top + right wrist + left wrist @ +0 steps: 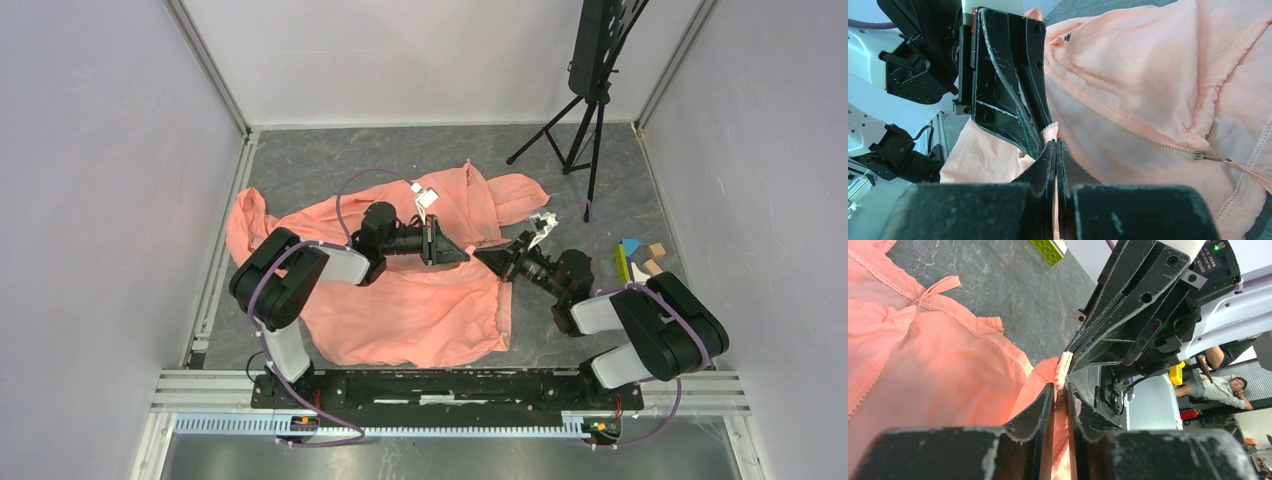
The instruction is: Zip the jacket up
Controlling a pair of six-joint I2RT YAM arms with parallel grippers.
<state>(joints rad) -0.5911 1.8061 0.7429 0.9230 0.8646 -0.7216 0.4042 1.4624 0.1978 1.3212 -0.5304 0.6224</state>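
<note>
From the near rail the left arm (290,275) rises, folds at the elbow and lays its forearm out level towards the right. The right arm (660,320) mirrors it, elbow high and forearm angled in to the left. The two come nose to nose over the middle of the table (330,170).

The left gripper (458,252) has its jaws drawn to a narrow slit with a fold of the jacket (400,310) caught between them. The right gripper (488,258) is fully closed, pinching the pale end of the zipper strip (1064,371), tip against tip with the other.

The jacket lies spread under and behind both wrists, with the zipper pull (1210,157) lying farther along the seam. Toy blocks (640,258) sit to the right and a tripod (585,140) stands at the far side.
</note>
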